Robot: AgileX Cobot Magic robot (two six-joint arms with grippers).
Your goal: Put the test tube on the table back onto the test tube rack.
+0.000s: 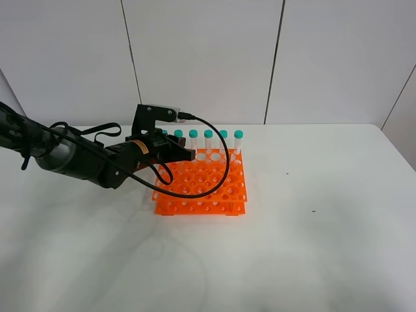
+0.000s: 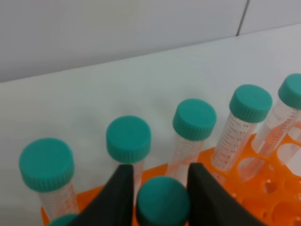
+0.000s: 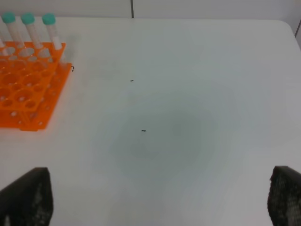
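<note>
Left claw [image 2: 160, 188] is straddling a test tube [image 2: 163, 202] seated in the rack [image 2: 263, 188], fingers loosening for release; right claw [image 3: 155, 197] is spread wide over the bare counter [image 3: 188, 94].

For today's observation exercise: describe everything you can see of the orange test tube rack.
The test tube rack is bright orange, glossy plastic, squarish, with two tiers pierced by a grid of round holes. It sits flat on the white table, left of centre. A row of clear tubes with teal caps stands upright along its far edge; most other holes are empty. The left gripper hovers over its left rear corner, its fingers either side of another teal-capped tube there.
</note>
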